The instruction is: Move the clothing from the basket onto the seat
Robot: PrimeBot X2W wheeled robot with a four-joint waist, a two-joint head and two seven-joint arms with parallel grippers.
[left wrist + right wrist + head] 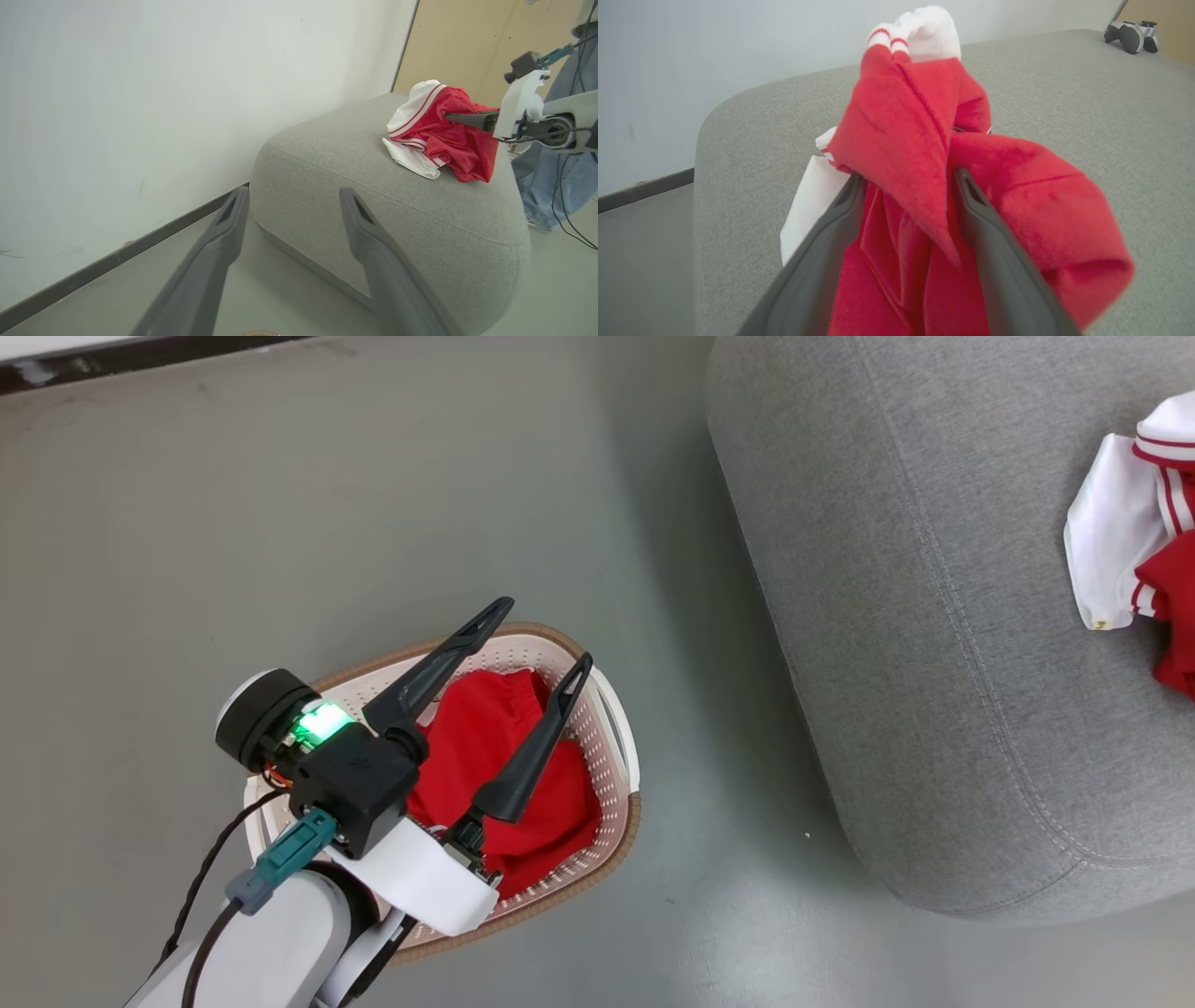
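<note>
In the head view the left gripper (pixel 548 630) and its white wrist (pixel 420 887) cover much of the basket (pixel 609 770), near rim included, and part of the red garment (pixel 485 728) inside it. The sofa (pixel 934 616) runs off the top and right edges, and the red-and-white garment (pixel 1111 551) on it is cut by the right edge. From the right wrist, the right gripper (pixel 909 175) has the tips of its fingers (pixel 817 266) buried under blurred red folds; a game controller (pixel 1132 35) far back is too small for detail. From the left wrist, a person's jeans (pixel 542 186) are cut by the right edge.
</note>
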